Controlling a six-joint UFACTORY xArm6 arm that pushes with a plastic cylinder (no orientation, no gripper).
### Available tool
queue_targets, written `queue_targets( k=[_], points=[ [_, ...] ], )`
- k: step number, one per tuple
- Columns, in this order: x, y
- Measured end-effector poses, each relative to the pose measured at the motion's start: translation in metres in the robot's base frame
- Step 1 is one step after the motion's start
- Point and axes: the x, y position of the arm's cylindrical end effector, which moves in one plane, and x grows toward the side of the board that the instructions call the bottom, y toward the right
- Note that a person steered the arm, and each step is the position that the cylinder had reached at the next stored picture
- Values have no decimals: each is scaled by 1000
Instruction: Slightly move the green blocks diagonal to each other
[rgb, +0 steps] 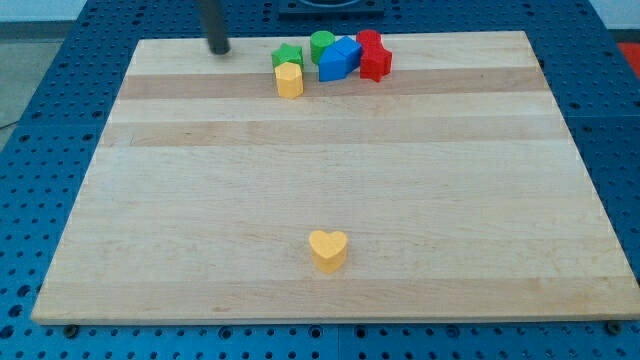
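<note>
Two green blocks sit in a cluster at the view's top centre: a green star-like block (286, 55) and a rounder green block (321, 43) to its right, slightly higher in the view. A blue block (339, 60) touches the rounder green one on its right. My tip (219, 48) rests on the board to the left of the cluster, about a block's width or two from the green star-like block, not touching it.
A yellow hexagonal block (289, 80) sits just below the green star-like block. Two red blocks (373, 57) lie at the cluster's right. A yellow heart block (328, 249) lies alone near the view's bottom centre. The wooden board (320, 180) rests on a blue perforated table.
</note>
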Motion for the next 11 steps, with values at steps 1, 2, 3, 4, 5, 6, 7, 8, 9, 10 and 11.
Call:
queue_targets(
  k=[1, 2, 3, 4, 5, 6, 7, 8, 9, 10, 11],
  points=[
    [0, 5],
    [0, 31],
    [1, 69],
    [1, 108],
    [1, 133],
    [2, 157],
    [1, 167],
    [12, 132],
    [41, 73],
    [63, 43],
    [48, 43]
  ],
)
